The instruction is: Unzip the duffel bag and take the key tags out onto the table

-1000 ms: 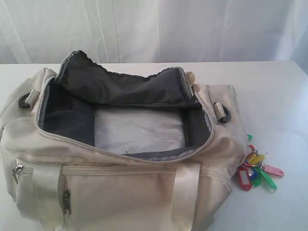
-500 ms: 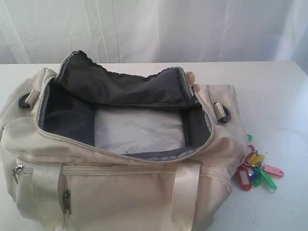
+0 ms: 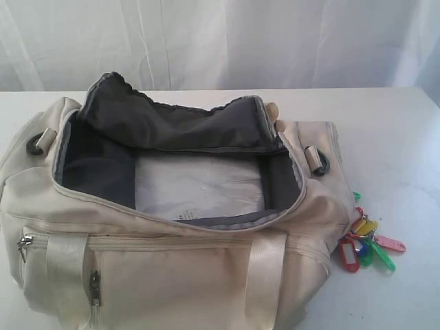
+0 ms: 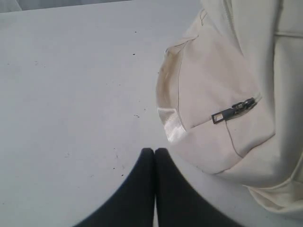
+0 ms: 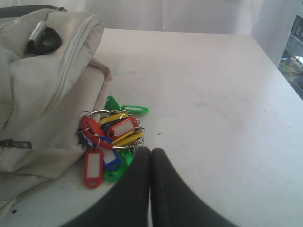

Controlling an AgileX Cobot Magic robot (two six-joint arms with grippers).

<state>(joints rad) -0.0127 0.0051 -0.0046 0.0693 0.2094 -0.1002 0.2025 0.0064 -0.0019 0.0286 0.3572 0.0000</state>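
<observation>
Exterior view: note large cream-white fabric duffel bag (image 3: 172, 275) unzipped, bright plastic key tags (image 3: 368, 244) on broad white table (image 3: 385, 137) just beside its end (seemingly done). Left wrist view: park left pincer (image 4: 155, 153), closed and empty, off the bag. Right wrist view: lift right pincer (image 5: 150, 153), closed, empty, without nudging tags.

The left gripper (image 4: 155, 150) is smooth matte black, two slim halves tapering to rounded tips. The right gripper (image 5: 151, 150) looks alike: black, smooth, round-tipped.
</observation>
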